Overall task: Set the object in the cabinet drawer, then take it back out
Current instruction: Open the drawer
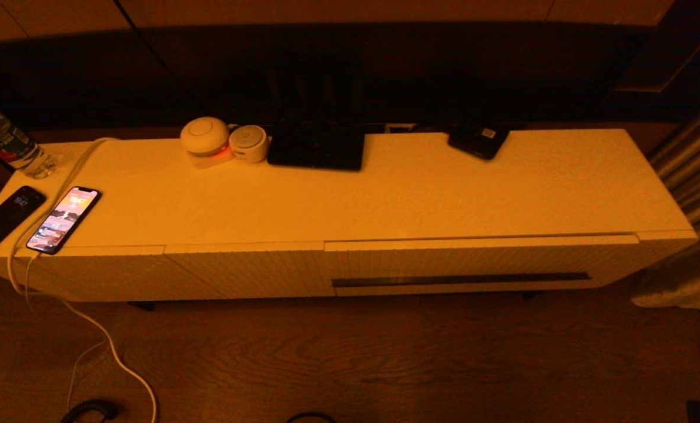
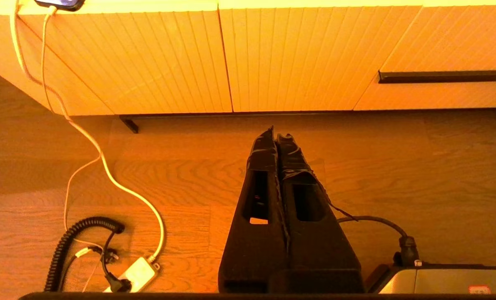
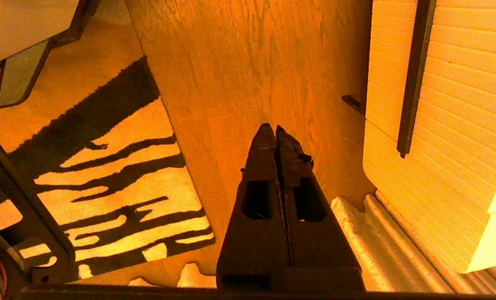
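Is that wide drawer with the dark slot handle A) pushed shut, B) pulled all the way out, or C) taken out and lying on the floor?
A: the cabinet drawer sits flush with the ribbed panels beside it, none of its inside showing.

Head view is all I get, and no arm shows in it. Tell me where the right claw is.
Observer: The right claw, shut and empty, hangs over the wood floor, apart from the cabinet drawer, near one end of its slot handle.
Operator: Now the left claw.
Observer: The left claw, also shut and empty, hangs over the floor facing the slotless ribbed panels.
Operator: Report the floor beside it.
Observer: A white power strip lies there, a white cable running to it.
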Tool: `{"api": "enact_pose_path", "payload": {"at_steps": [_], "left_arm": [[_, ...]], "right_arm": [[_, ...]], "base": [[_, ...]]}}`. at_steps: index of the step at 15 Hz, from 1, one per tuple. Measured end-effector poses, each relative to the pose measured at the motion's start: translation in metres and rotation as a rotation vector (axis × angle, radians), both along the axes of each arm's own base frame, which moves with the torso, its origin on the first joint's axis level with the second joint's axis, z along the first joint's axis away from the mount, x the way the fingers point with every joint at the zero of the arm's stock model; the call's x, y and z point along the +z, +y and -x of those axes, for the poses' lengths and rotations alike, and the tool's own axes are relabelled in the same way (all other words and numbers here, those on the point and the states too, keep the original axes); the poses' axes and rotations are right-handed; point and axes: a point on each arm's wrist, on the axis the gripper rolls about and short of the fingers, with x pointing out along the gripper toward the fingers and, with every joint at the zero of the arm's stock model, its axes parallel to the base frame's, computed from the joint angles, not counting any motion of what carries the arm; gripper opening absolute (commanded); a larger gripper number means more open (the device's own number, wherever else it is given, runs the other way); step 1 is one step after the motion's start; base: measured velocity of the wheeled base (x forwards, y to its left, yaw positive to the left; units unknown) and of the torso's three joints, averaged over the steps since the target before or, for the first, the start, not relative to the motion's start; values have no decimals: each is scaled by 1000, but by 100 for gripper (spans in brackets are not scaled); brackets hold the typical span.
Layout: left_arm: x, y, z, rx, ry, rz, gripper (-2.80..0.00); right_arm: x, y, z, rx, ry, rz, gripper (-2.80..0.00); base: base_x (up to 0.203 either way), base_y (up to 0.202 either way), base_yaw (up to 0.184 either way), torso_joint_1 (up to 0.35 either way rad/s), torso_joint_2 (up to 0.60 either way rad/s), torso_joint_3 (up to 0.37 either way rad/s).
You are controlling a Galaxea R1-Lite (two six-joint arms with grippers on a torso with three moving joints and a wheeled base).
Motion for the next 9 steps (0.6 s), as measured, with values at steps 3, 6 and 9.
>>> {"api": "enact_pose_path", "payload": {"at_steps": [3,6,9], "left_arm": [[0,0,0,0,0,0,-280],[0,0,0,0,0,0,-280],[0,0,0,0,0,0,-280]], "right_arm": [[-1,0,1,0,2,1,-280],[-3,-1,2,0,7,4,-280],[-3,-1,2,0,8,4,-280]], "base": [[0,0,0,0,0,0],[0,0,0,0,0,0],[0,0,0,0,0,0]]}}
